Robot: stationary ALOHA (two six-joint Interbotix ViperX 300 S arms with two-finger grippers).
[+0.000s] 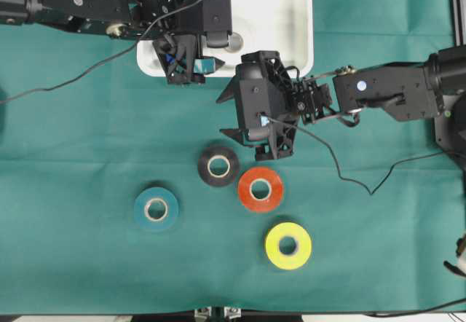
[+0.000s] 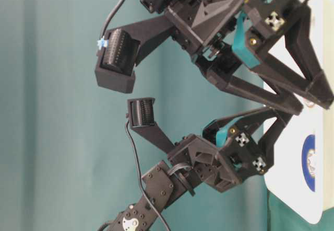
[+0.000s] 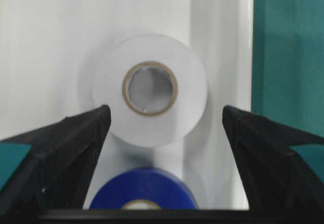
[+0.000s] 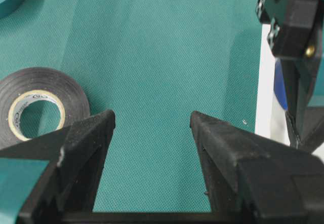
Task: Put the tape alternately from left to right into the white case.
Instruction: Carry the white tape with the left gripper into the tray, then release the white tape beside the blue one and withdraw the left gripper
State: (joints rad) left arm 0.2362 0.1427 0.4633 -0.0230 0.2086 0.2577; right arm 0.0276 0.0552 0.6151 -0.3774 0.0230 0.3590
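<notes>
Over white case [image 3: 223, 41], left claw [image 3: 164, 133] parted around white tape [image 3: 150, 89], right claw [image 4: 152, 127] agape, empty.

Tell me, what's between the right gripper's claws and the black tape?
Nothing but bare green cloth. In the right wrist view the right gripper hangs open, the black tape just beside one fingertip.

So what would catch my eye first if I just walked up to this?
Probably the four bright rolls lying loose on the green cloth: black tape, red-orange tape, teal tape and yellow tape. Next, the two black arms: the left gripper hangs open over the white case, where a white roll and a blue roll already lie.
</notes>
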